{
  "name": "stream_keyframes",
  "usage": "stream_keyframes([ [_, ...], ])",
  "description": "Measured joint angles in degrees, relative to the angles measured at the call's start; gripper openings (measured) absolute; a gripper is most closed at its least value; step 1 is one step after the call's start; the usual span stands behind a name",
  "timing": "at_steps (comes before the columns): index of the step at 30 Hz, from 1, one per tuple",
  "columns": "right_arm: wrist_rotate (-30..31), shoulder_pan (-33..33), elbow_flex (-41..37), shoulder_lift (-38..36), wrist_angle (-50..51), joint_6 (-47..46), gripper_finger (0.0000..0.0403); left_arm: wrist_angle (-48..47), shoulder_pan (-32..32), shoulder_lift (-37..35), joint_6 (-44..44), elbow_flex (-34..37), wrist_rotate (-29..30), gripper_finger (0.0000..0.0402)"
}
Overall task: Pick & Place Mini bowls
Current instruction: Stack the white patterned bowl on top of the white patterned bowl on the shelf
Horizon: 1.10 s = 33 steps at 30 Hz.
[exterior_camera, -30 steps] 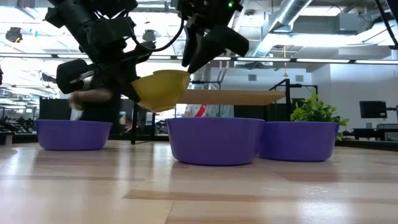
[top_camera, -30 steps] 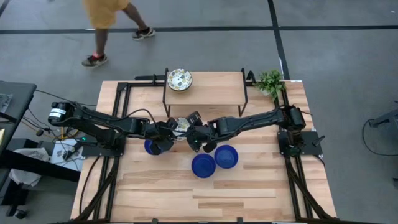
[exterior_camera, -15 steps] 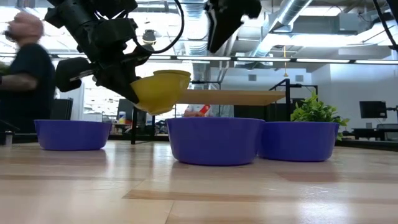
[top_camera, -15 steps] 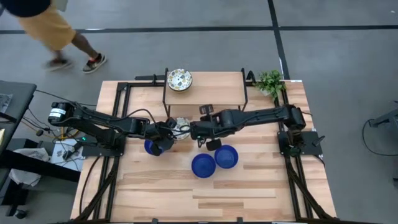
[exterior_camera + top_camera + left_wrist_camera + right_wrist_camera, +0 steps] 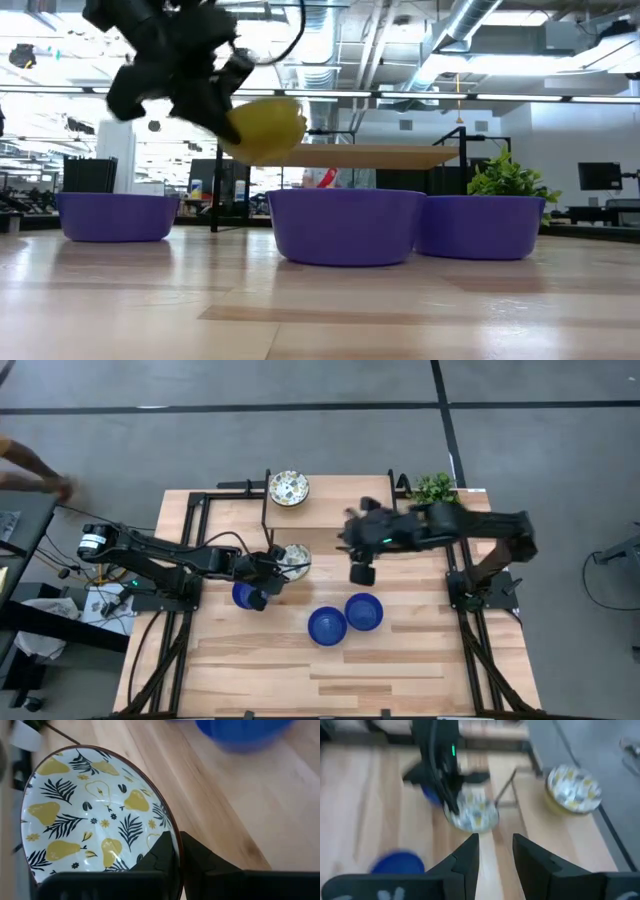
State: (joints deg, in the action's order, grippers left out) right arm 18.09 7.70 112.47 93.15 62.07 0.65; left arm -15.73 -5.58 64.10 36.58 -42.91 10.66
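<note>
A mini bowl (image 5: 294, 560), white inside with yellow pears and dark leaves, yellow outside (image 5: 265, 130), hangs tilted above the table, left of centre. My left gripper (image 5: 277, 563) is shut on it. My right gripper (image 5: 360, 573) is raised high over the table's middle right, open, with nothing between its fingers (image 5: 495, 845). A second patterned bowl (image 5: 288, 488) stands on the raised wooden shelf (image 5: 340, 505). Three blue bowls (image 5: 327, 626), (image 5: 364, 611), (image 5: 243, 595) rest on the tabletop, the last partly under my left arm. My left gripper pinches the patterned bowl's rim (image 5: 172, 837), one finger inside the bowl and one outside. It comes from the table's left, slanting down. The bowl is lifted clear of the table and tipped, its outer wall (image 5: 270, 135) above the blue bowls' rims.
A small green plant (image 5: 434, 490) stands at the far right corner beside the shelf. Black frame rails (image 5: 190, 530) run along both table sides. In the low view the blue bowls (image 5: 345, 225) stand in a row. The near strip of the tabletop (image 5: 330, 680) is bare wood.
My right gripper has drawn away from the patterned bowl, risen high and gone toward the table's right and far side, rolling as it went. My left gripper has rolled, tipping the bowl it holds further. A person walking beyond the far edge has left toward the left.
</note>
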Motion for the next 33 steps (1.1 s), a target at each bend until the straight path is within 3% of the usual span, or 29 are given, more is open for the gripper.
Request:
stream_keyframes([
  [5, 0.0, 1.9, -10.1, -9.5, -13.4, -0.3, 0.0108, -2.3, 0.0, 0.0, -0.7, -6.2, 1.1, 0.0018],
  [13, -0.1, 3.5, -39.9, -25.6, -40.3, -2.8, 0.0108, -11.2, 0.0, 0.0, -3.0, -17.0, 5.5, 0.0018],
  [19, 0.0, 2.7, -56.3, -31.9, -54.0, -6.3, 0.0108, -17.1, 1.4, 0.6, -3.1, -25.3, 8.7, 0.0018],
  [24, 0.1, 1.0, -62.1, -33.0, -58.1, -8.2, 0.0108, -21.3, 5.0, 2.4, -3.5, -32.1, 10.0, 0.0018],
  [33, 0.2, -3.1, -64.4, -32.9, -58.1, -6.8, 0.0108, -32.9, 14.7, 10.7, -2.3, -47.5, 9.6, 0.0017],
])
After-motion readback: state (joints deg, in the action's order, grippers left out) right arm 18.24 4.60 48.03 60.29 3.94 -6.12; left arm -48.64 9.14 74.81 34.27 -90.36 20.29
